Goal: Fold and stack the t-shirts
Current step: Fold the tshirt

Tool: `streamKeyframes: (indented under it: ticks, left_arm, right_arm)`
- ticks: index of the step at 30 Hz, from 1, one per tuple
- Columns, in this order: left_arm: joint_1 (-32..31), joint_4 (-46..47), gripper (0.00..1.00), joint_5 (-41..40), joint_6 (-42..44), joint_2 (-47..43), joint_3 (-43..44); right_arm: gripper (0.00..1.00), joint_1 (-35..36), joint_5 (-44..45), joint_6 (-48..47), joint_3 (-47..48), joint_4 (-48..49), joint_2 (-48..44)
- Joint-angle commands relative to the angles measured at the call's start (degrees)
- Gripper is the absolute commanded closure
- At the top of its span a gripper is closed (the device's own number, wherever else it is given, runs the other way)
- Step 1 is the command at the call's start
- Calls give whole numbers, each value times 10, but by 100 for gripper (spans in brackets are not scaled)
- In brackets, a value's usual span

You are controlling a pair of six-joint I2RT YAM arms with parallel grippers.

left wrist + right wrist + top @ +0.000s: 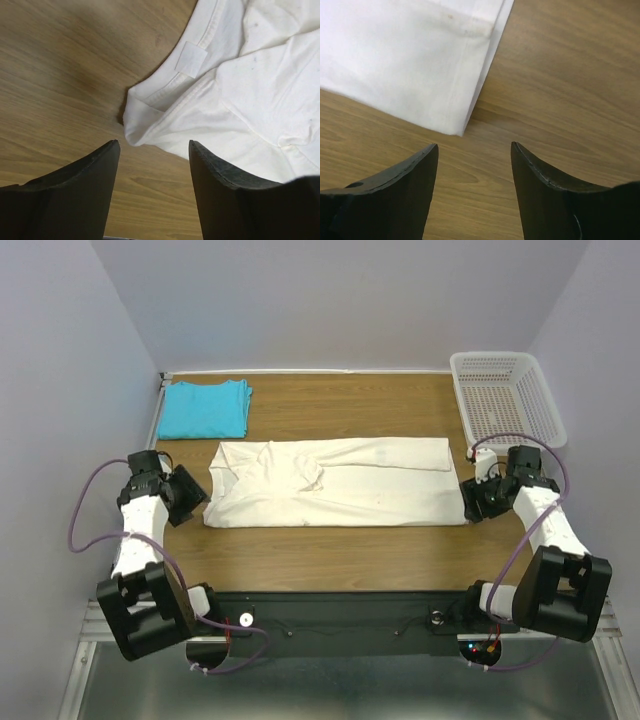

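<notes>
A: State of the left claw [154, 145]?
B: Jaws well apart, nothing between them. The collar end of the cream t-shirt [335, 482] lies just ahead of its tips, apart from them, on the counter [340, 550].
A: Right claw [474, 146]?
B: Likewise wide and empty. The shirt's hem corner sits just ahead of it, a little toward its left finger, not touching.
A: Long axis?
B: The shirt is a long band running claw to claw, so each arm is about equally near its own end. My reading: the next fold brings one end toward the other.
A: Turquoise t-shirt [205, 408]?
B: Folded, beyond the left claw, well apart from the right one.
A: Writing?
B: One white neck tag [190, 59], ahead of the left claw. It appears blank, with no brand legible.
</notes>
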Motion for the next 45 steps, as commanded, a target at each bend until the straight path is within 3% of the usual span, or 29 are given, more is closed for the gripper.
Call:
streamKeyframes:
  ticks: [1,9,13,19,26,39,45]
  left_arm:
    - [4,8,29,-32,12,-86,48]
    - [5,119,20,26,11,-75,70]
    - [4,198,22,88,6,23,84]
    - [-7,209,27,123,55,201,163]
    - [-52,186,28,108,109,332,248]
    - [-89,137,30,29,137,430,352]
    - [-109,107,43,35,145,471,394]
  right_arm:
    - [34,-6,-40,11,66,-18,-29]
    - [34,-5,-261,19,86,-26,42]
    - [34,-5,-327,11,92,-24,78]
    - [34,-5,-349,13,97,-19,111]
    - [34,-5,-344,20,89,0,114]
    - [34,-5,-341,26,85,12,125]
    - [34,-5,-335,26,84,13,126]
